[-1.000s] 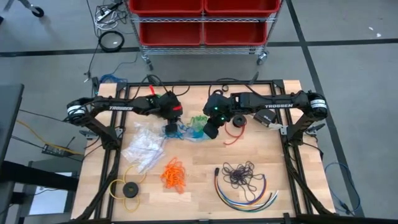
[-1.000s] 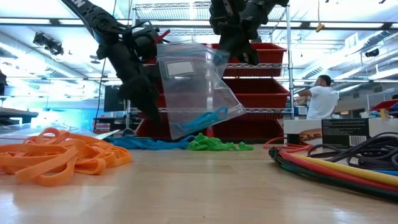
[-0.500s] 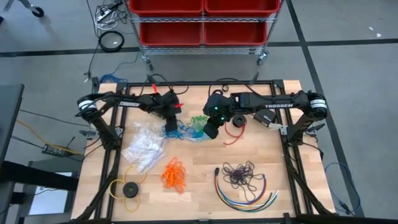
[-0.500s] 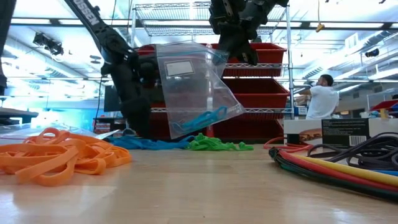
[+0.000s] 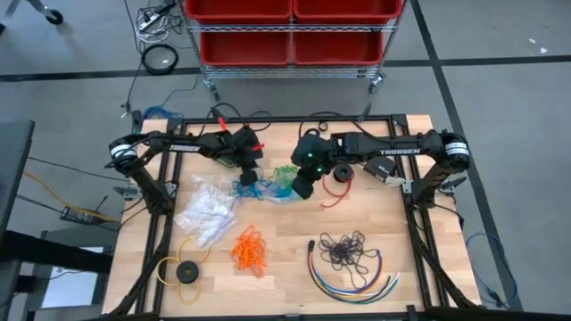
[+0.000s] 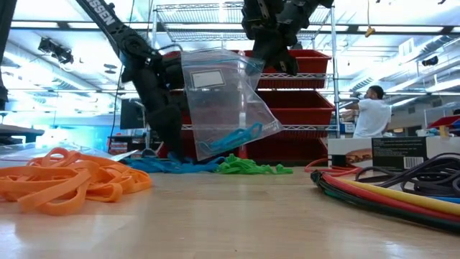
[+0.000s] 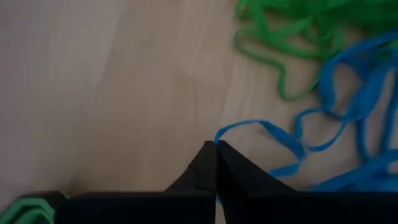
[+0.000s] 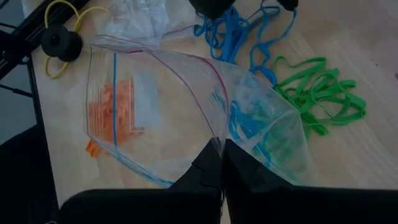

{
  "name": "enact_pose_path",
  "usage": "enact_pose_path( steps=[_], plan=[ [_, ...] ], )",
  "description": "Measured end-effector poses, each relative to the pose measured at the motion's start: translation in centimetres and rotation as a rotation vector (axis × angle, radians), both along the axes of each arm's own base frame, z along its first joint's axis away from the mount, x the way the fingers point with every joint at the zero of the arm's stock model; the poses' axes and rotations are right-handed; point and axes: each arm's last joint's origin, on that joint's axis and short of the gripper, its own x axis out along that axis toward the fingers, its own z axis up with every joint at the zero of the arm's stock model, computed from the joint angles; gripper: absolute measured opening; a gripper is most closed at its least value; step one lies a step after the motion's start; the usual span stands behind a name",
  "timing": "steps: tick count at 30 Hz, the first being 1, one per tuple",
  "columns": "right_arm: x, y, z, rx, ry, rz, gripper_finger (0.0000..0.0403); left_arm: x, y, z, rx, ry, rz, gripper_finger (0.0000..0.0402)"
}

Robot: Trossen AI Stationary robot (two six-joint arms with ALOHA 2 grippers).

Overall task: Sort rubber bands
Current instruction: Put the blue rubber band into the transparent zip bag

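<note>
Left gripper [image 7: 216,146] pinched shut on a blue band [image 7: 273,134] at the table. Bag [image 6: 223,101] held up by the closed right gripper [image 8: 222,149], mouth just beside and above; short lift across.

Loose colour-sorted rubber bands [image 5: 249,249] on table

Bare table [image 5: 285,236] lies between the orange bands [image 5: 249,249] and the dark purple bands [image 5: 344,249]. The 2 arms and a hanging clear bag [image 6: 223,101] crowd its far edge.
</note>
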Motion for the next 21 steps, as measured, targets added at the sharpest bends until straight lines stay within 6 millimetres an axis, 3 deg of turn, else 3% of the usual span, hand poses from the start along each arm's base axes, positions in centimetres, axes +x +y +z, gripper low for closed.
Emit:
enact_pose_path(
  steps=[9,14,21],
  plan=[
    [0.0,0.1,0.0,0.001,0.003,0.002,0.0000,0.8,-2.0,4.2,0.026,-0.006,-0.063,0.0002],
    [0.0,0.1,0.0,0.019,0.006,-0.020,0.0000,0.8,-4.2,8.8,0.107,-0.086,-0.104,0.0001],
    [-0.1,-0.1,0.0,0.083,0.011,-0.069,0.0000,-0.3,-9.4,15.2,0.334,-0.227,-0.163,0.0001]
  ],
)
